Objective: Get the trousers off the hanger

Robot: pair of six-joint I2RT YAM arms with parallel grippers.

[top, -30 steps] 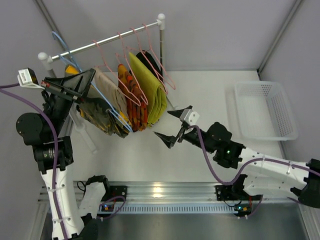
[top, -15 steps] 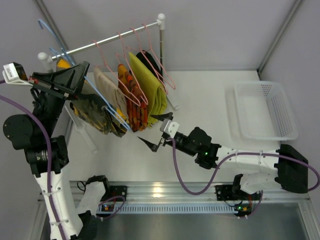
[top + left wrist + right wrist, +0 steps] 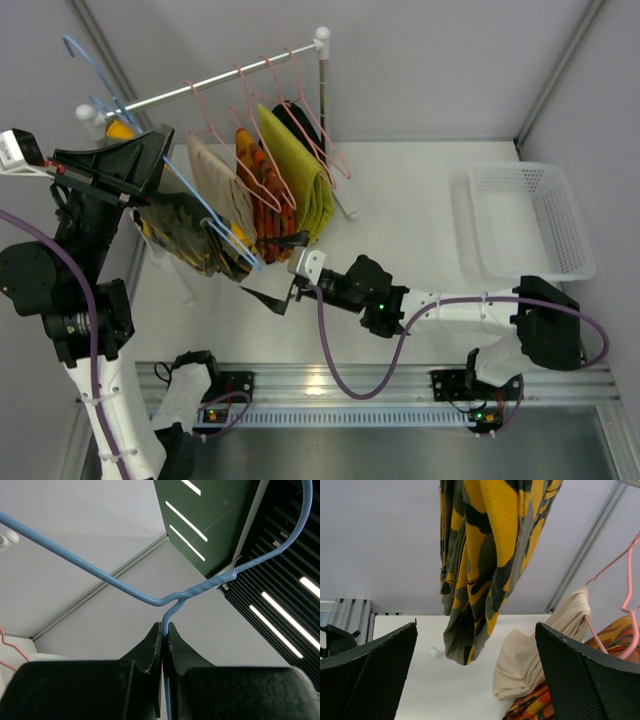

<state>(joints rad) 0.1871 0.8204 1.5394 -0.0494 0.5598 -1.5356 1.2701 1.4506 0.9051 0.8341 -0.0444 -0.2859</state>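
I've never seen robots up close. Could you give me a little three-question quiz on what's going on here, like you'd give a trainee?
1. True or false: the right tool is open.
2. What does the left tool clamp? A) a pink hanger B) the blue hanger C) the white basket
3. Fill the gap: on the rail, the garment hanging nearest the trousers is the plain ___ one.
Key: 1 true; 2 B; 3 beige.
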